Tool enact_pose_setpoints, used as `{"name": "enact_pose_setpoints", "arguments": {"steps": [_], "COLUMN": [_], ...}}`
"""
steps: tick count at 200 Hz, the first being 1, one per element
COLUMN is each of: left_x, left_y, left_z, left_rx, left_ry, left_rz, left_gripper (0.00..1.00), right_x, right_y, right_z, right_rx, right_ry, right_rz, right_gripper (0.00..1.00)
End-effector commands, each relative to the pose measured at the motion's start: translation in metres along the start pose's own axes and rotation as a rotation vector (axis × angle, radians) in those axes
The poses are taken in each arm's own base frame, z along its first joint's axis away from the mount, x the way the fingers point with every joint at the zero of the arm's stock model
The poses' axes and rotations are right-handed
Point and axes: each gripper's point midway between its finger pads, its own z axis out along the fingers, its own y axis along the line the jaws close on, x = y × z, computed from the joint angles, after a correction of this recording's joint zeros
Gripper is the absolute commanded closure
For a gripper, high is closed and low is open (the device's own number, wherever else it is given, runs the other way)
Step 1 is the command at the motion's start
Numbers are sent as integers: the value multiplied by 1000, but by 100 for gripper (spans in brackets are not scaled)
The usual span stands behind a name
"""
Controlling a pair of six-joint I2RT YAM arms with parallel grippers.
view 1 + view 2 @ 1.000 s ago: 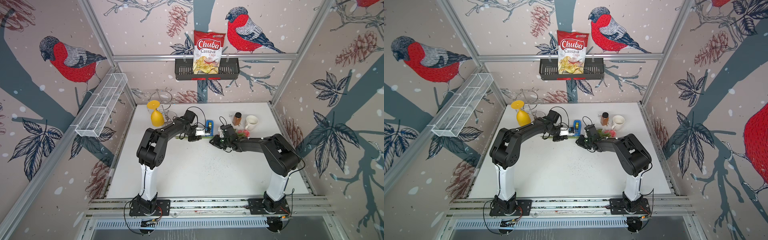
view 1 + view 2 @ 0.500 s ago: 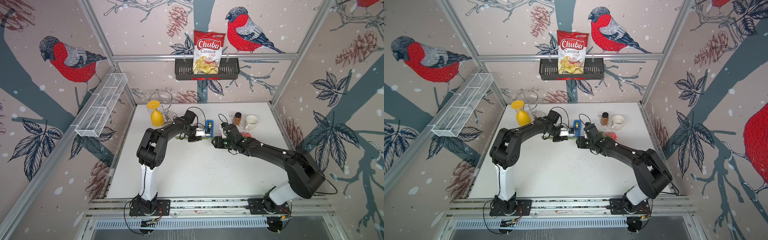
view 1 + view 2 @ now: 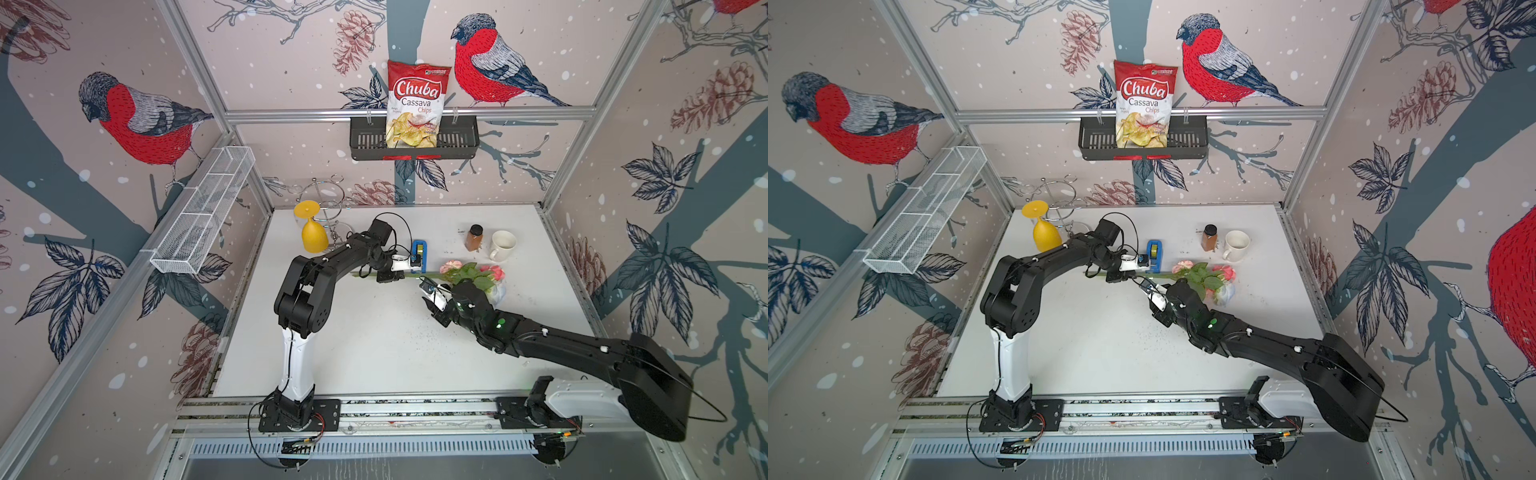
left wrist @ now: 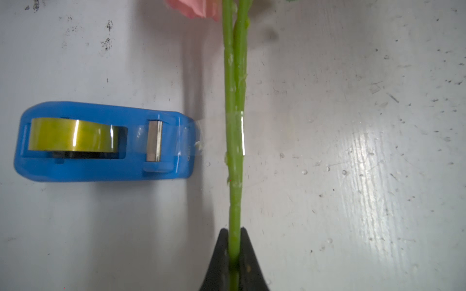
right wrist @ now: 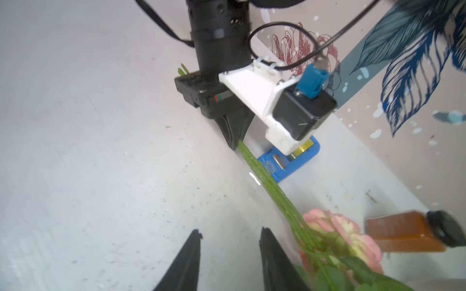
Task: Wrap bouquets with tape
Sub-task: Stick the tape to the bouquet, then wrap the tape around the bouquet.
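**Operator A:** What condition did we log for the left gripper point(image 4: 233, 230)?

**Operator B:** We logged it as clenched on the bouquet point(image 3: 467, 272). Both jaws were pressed against the green stems point(image 4: 234, 176), about midway along them.

**Operator A:** Where did we place the bouquet?

**Operator B:** In both top views it ran across the rear half of the bench point(image 3: 374, 340). The stems pointed toward the left edge and the blooms point(image 5: 340, 231) toward the right edge. The blooms were near the mug point(image 3: 503, 246) and the spice jar point(image 3: 473, 239), on their front side. We could not tell whether the stems touched the bench.

**Operator A:** And the tape?

**Operator B:** The blue dispenser point(image 4: 100, 141) stood just beside the stems on their rear-edge side. It was not touching them, and its cutter end faced them. The yellowish tape roll point(image 4: 73, 136) sat in the dispenser. A clear band of tape point(image 4: 237, 133) crossed the two stems level with the cutter. We could not tell whether that band joined the strip at the cutter.

**Operator A:** What did we log for the right gripper point(image 5: 230, 230)?

**Operator B:** Released. Its jaws stood apart with nothing between them. It was over bare bench on the front side of the stems, near the blooms
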Motion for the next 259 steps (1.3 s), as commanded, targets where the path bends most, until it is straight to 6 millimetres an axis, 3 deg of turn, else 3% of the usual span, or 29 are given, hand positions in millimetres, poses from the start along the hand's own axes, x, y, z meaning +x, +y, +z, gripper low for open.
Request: {"name": "enact_pose_setpoints", "arguments": {"steps": [1, 62, 111, 182, 259], "left_x": [-3, -3, -2, -1, -3], "left_y": [-6, -6, -5, -6, -6], "left_z": [-1, 0, 1, 2, 1], "left_rx": [31, 31, 33, 35, 41], "left_ry": [-15, -16, -14, -10, -15], "left_rz": [-10, -9, -14, -12, -12], "left_gripper": [100, 100, 100, 100, 100], "right_x": [1, -10, 4, 8, 24], "right_y": [-14, -26, -25, -24, -23], "right_z": [12, 29, 48, 76, 96], "right_rx": [99, 57, -11, -71, -100], "right_ry": [-22, -135, -105, -72, -27], "right_rz": [-335, -395, -386, -392, -406], "right_gripper": [71, 78, 76, 73, 71]}}
